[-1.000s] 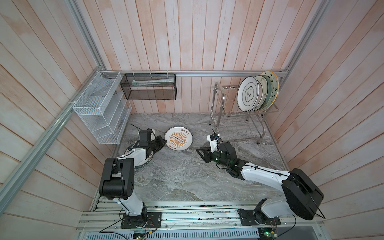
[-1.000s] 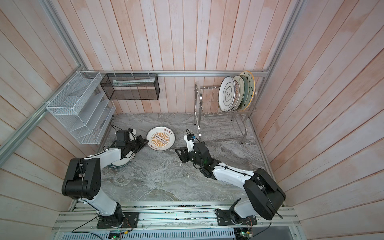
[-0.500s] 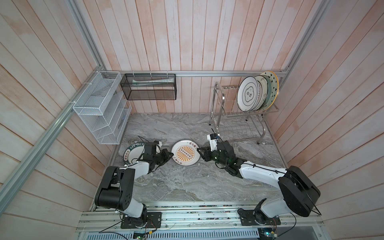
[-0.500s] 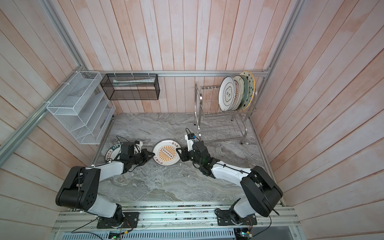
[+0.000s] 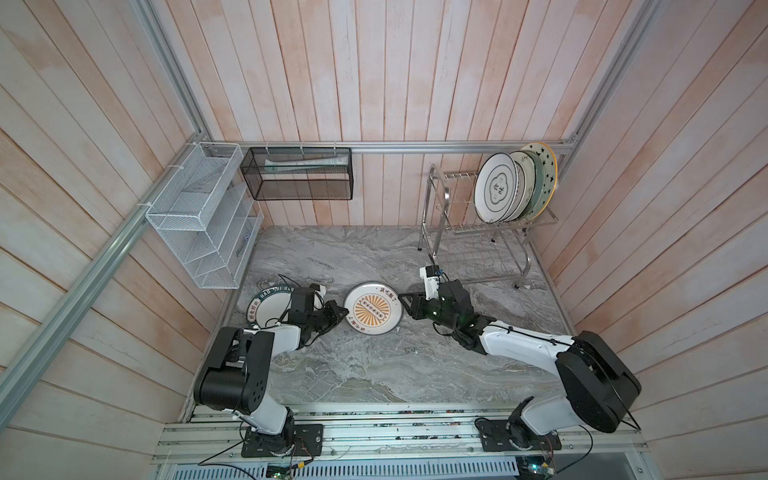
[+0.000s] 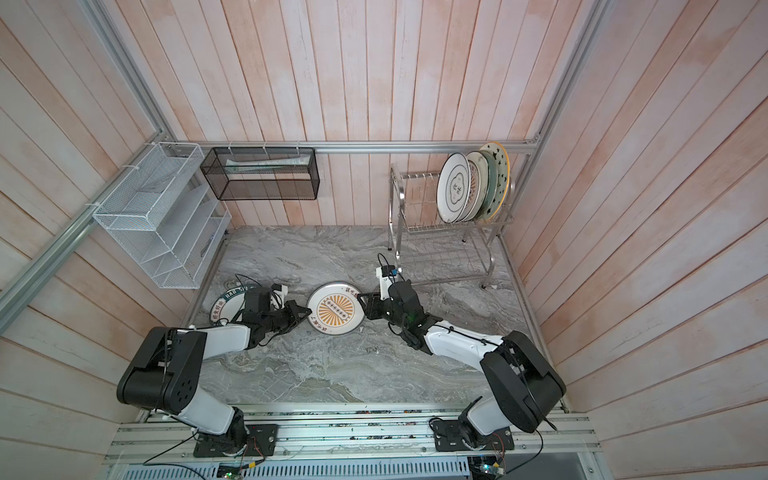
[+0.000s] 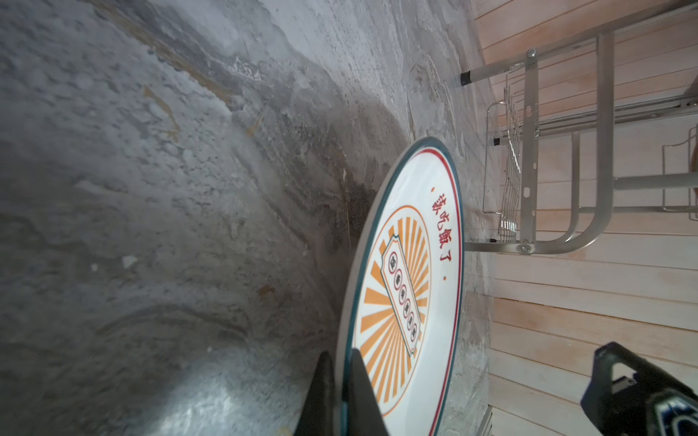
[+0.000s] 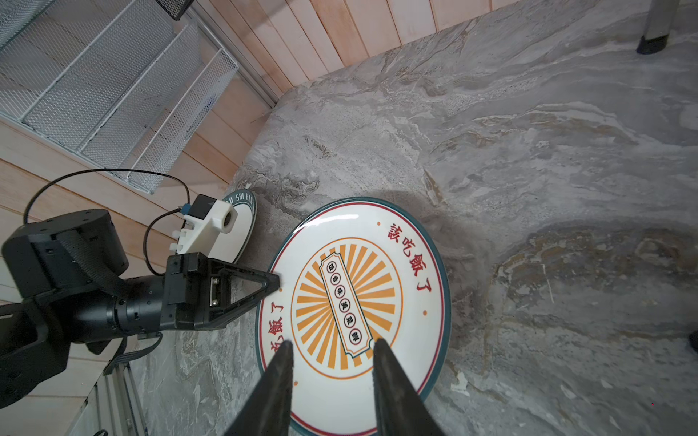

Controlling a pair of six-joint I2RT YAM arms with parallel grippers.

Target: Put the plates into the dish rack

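The plates look like glazed ceramic, so expect them to be stiff, rather heavy for a thin pinch, slippery on the glaze, and ready to chip if one falls on the grey marbled table (image 5: 374, 374). In both top views the orange sunburst plate (image 5: 373, 308) lies in the middle of the frame, between the two arms. The dark-green lettered plate (image 5: 266, 305) lies to its left, partly under the left arm. About four more plates stand on edge in the upper tier of the dish rack (image 5: 436, 199) at the upper right. The left gripper (image 7: 340, 362) is clenched on the rim of the sunburst plate, one finger on the face and one beneath. The shadow under the plate suggests that this side is raised a little from the table. The right gripper (image 8: 332, 342) has its jaws apart and grasps nothing; its tips hang over the face of the plate at the opposite edge. I think the rim is the only good place to take hold, because the flat face gives nothing to pinch. Take it deep, past the lip, and do not let the plate hang long from one edge, since its weight may turn it between the pads.
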